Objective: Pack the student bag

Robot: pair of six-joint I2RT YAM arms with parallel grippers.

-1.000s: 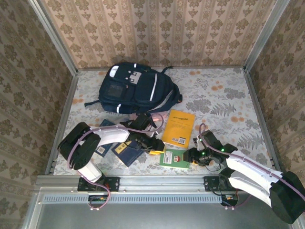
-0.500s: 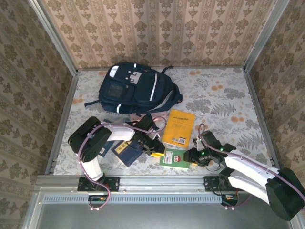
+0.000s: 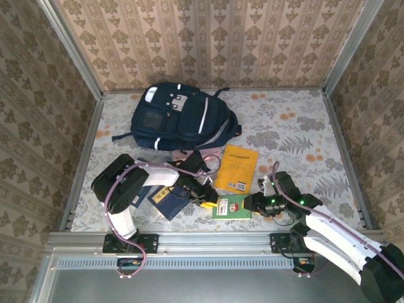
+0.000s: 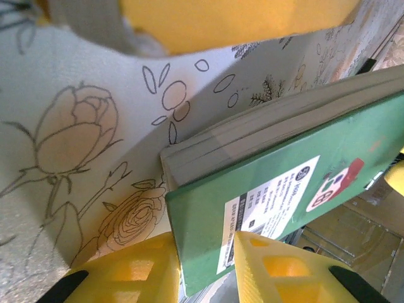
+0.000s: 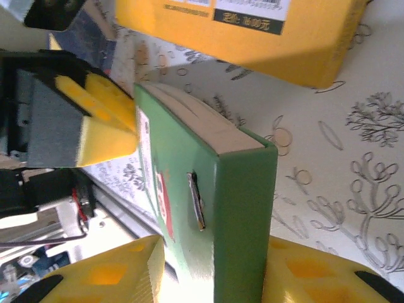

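The student bag [image 3: 180, 117], dark navy with a white stripe, lies at the back left of the table. A thick green book [image 3: 232, 207] sits near the front edge between both grippers. My left gripper [image 3: 209, 203] is shut on its left corner; in the left wrist view the green book [image 4: 265, 183] is pinched between the yellow fingers [image 4: 126, 271] of that gripper [image 4: 202, 238]. My right gripper [image 3: 251, 205] straddles the spine end. In the right wrist view the green book [image 5: 233, 208] stands between the jaws of my right gripper [image 5: 218, 243], one pad touching and the other a sliver off.
A yellow book [image 3: 237, 167] lies just behind the green one. Dark blue notebooks [image 3: 167, 202] rest under the left arm. The metal front rail [image 3: 208, 238] runs close below the grippers. Open floral cloth [image 3: 297, 132] spreads over the right half.
My right gripper has risen a little at the green book's end. Both pairs of jaws have narrowed around the book. The left arm's elbow shifted right a second ago, then held still.
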